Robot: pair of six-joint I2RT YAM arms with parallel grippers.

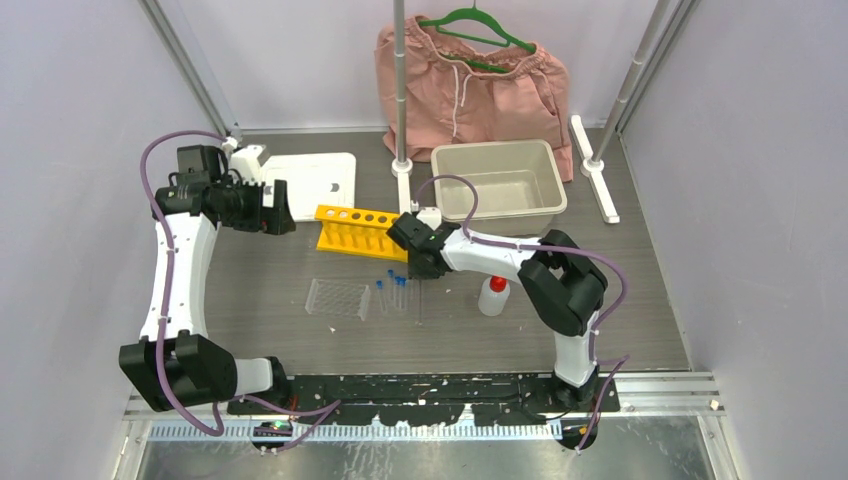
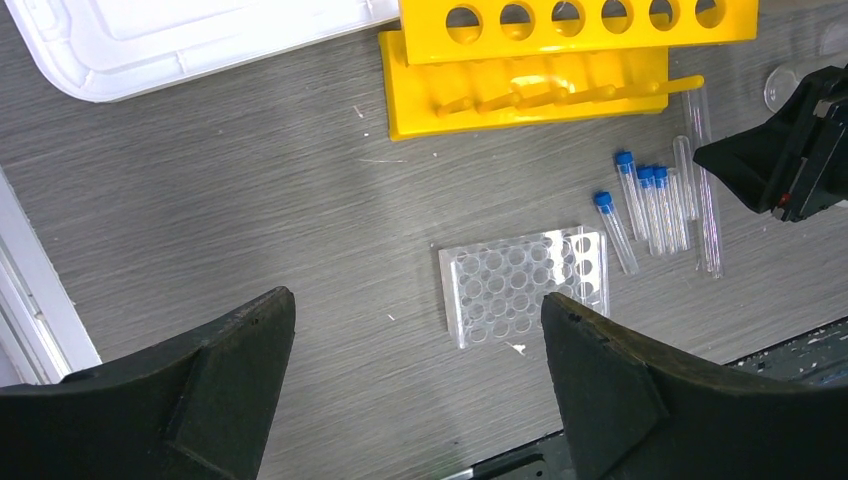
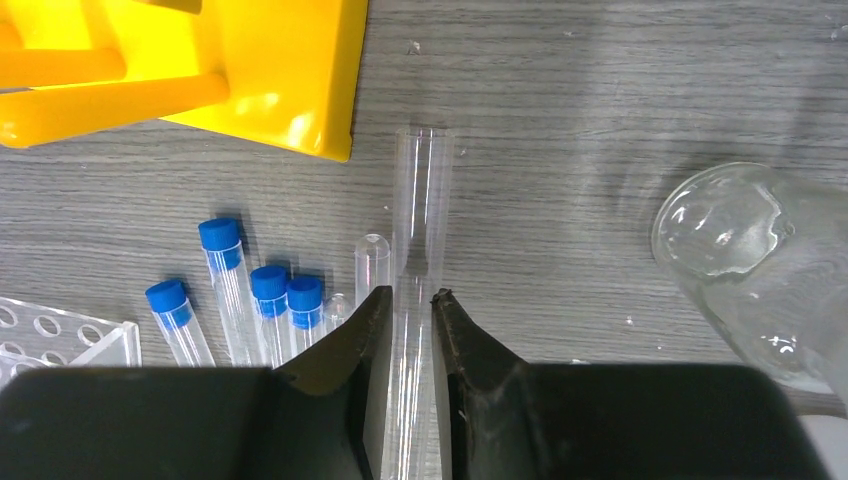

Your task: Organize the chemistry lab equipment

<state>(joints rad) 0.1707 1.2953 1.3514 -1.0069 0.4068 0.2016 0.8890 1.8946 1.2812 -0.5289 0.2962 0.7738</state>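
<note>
Your right pincer [image 3: 410, 300] is closed on a long clear tube [image 3: 422, 200] lying just in front of the yellow rack [image 3: 270, 70].
Beside it crowd blue-capped tubes [image 3: 272, 290], and a clear beaker [image 3: 745, 260] sits past the rack's end; the gripped tube is uncapped and see-through. Your left pincer [image 2: 416, 298] gapes wide, empty.

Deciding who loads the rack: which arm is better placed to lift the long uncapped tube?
Right. The right gripper has its jaws pinching the long clear tube beside the yellow rack. The left gripper hangs open, high and off to the side.
</note>
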